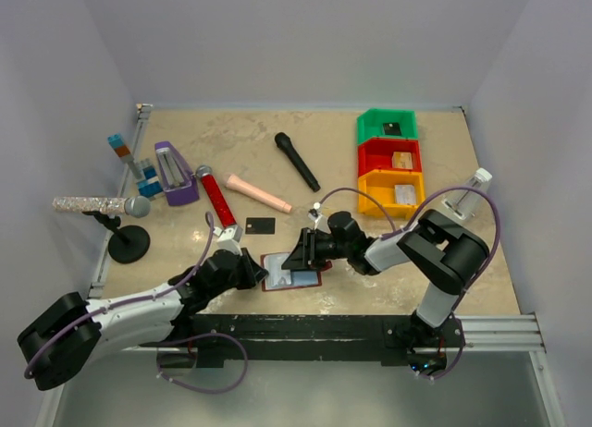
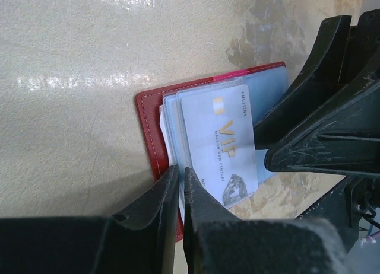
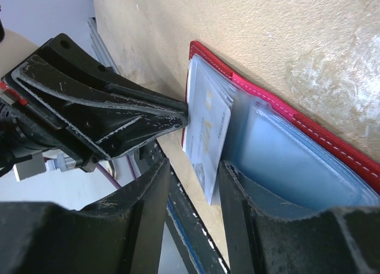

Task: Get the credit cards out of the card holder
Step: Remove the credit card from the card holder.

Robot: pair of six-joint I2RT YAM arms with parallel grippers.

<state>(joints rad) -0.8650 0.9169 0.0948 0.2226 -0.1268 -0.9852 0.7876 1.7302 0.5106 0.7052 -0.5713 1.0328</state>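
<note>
The dark red card holder (image 1: 291,272) lies open near the table's front edge, its pale blue sleeves facing up. A white credit card (image 2: 222,146) sticks partway out of a sleeve. My left gripper (image 2: 181,174) has its tips at the sleeves' left edge, jaws a sliver apart, nothing clearly pinched. My right gripper (image 3: 195,166) is open; one finger (image 3: 249,191) presses on the holder's right sleeves (image 3: 297,161), and the card (image 3: 208,126) hangs in the gap between the fingers. A black card (image 1: 262,225) lies on the table behind the holder.
Green (image 1: 375,131), red (image 1: 373,159) and yellow (image 1: 373,194) bins at the back right each hold a card. A black microphone (image 1: 297,162), red microphone (image 1: 218,197), beige cylinder (image 1: 258,192), purple object (image 1: 174,173) and glitter microphone on a stand (image 1: 97,205) lie behind and left.
</note>
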